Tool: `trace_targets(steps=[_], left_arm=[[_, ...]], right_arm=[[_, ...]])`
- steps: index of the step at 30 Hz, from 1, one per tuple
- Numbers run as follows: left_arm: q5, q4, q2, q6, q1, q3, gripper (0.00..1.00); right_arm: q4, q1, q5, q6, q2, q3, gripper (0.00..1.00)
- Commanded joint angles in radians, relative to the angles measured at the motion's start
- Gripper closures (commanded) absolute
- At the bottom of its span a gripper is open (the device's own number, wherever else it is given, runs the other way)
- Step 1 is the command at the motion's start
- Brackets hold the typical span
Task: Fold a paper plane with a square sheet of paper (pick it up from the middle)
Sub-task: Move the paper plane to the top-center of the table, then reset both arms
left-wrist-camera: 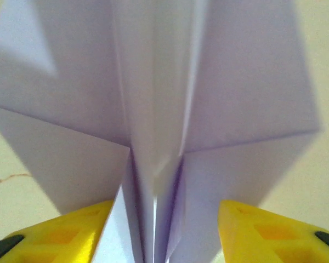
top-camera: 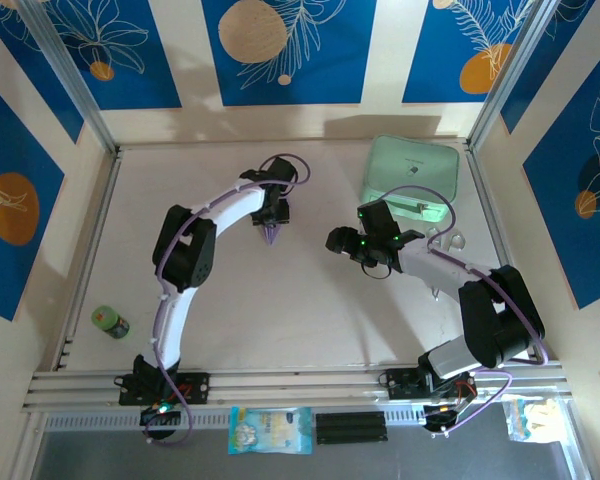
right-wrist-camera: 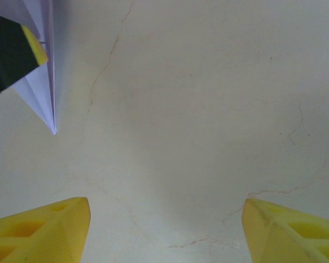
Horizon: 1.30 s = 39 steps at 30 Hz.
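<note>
The sheet of paper is creased into a pale lilac paper plane [left-wrist-camera: 153,82], wings spread and centre ridge standing up. My left gripper [left-wrist-camera: 165,213] stands open around that ridge, its yellow fingers [left-wrist-camera: 71,230] clear of it on both sides. From above, the plane [top-camera: 271,236] pokes out below the left gripper [top-camera: 272,222] at mid-table. In the right wrist view its pointed tip [right-wrist-camera: 44,96] hangs at the upper left beside a left finger [right-wrist-camera: 11,52]. My right gripper [right-wrist-camera: 165,230] is open over bare table, to the right of the plane [top-camera: 338,240].
A mint-green rounded case [top-camera: 412,180] lies at the back right, behind the right arm. A small green can [top-camera: 110,322] stands at the left edge. A snack packet [top-camera: 270,430] and a black block [top-camera: 350,428] sit past the front rail.
</note>
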Motion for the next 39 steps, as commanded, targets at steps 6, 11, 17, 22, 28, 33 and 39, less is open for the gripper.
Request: trace_targets(steps=[6,11,17,22,28,33,39], left_arm=[[-0.019,-0.030,-0.079,-0.023,0.005,0.005,0.44],[-0.029,-0.027,-0.147,-0.022,0.007,-0.004,0.41],[-0.095,0.034,-0.360,-0.012,0.027,-0.135,0.32],[-0.192,0.184,-0.622,0.026,0.083,-0.406,0.06],[-0.409,0.518,-0.925,0.178,0.156,-0.868,0.01],[-0.400,0.904,-1.117,0.376,0.251,-1.242,0.01],[-0.274,1.094,-1.151,0.499,0.388,-1.420,0.01]], right_arm=[[-0.024,-0.006,0.006,0.002,-0.017,0.015,0.26],[-0.075,-0.009,0.060,-0.043,-0.063,0.057,0.25],[-0.151,-0.023,0.182,-0.179,-0.152,0.134,0.16],[-0.140,-0.051,0.343,-0.324,-0.250,0.132,0.01],[-0.024,-0.134,0.515,-0.428,-0.326,0.007,0.01],[0.223,-0.214,0.524,-0.496,-0.368,-0.190,0.01],[0.496,-0.285,0.469,-0.546,-0.334,-0.367,0.01]])
